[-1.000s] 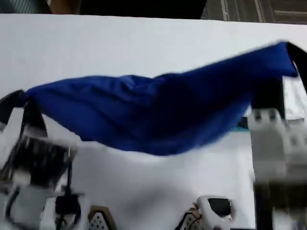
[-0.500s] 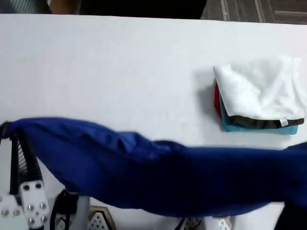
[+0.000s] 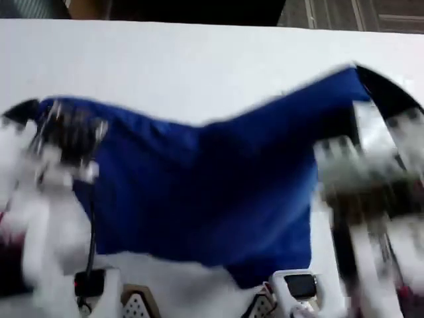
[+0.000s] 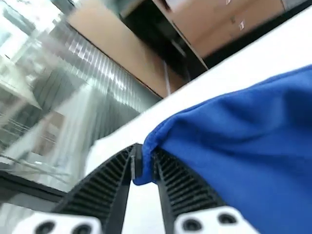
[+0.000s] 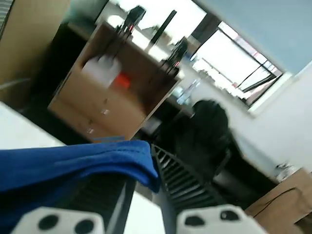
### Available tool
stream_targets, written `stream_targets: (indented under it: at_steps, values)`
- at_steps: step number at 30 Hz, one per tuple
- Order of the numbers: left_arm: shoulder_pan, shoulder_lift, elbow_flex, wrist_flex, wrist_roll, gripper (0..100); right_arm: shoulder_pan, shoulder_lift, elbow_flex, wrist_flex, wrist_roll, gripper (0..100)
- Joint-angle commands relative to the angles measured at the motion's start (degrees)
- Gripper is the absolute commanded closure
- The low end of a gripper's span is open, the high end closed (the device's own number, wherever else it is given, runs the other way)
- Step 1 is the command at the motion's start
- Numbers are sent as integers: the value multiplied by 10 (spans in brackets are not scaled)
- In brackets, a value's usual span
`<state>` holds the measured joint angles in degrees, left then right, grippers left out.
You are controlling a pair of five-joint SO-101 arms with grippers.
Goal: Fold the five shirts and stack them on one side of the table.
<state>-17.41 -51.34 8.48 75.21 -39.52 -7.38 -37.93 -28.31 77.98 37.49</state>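
Shirt [image 3: 218,192], blue, hangs spread out above the table [image 3: 199,59], held up by one corner at each end.

High view: shows the full span of the shirt. One held corner is over the table's left side and the other, higher, is over its right side. The cloth sags between them, and its lower edge hangs toward the table's near edge. Both arms are blurred in this view, so the grip itself cannot be read from it. Whether the lower edge touches the table cannot be told.

Left wrist view: shows the grip at close range. The left gripper [image 4: 142,163] has its ribbed fingers [image 4: 109,180] closed nearly together, with only a thin fold of shirt corner pinched between them. The cloth runs away from the tips over the white table.

Right wrist view: the right gripper [image 5: 146,183] is likewise clamped on the other corner. Its fingers [image 5: 183,185] are drawn close, and the blue hem is draped over and between them. A wooden cabinet [image 5: 112,102] and a bright window [image 5: 229,58] stand beyond the table's far edge.
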Motion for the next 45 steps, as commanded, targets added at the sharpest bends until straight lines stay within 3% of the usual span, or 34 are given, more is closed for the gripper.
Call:
stream_targets:
  at_steps: [1,7,13,27,36,40,45]
  values:
    - [-6,84,26,-87,0,975,-4,52,130,-99,-3,978]
    - [-6,269,20,-179,1,975,0,159,331,-298,-3,978]
    - [-5,446,-108,-180,20,975,15,298,338,-426,-3,978]
    - [39,766,-357,98,25,975,30,482,297,-276,-3,978]
    - [50,796,-495,269,25,975,45,458,299,-208,-3,978]
    - [52,748,-467,272,28,975,43,397,300,-158,-3,978]
    - [73,626,-306,270,29,975,40,316,306,-73,-4,978]
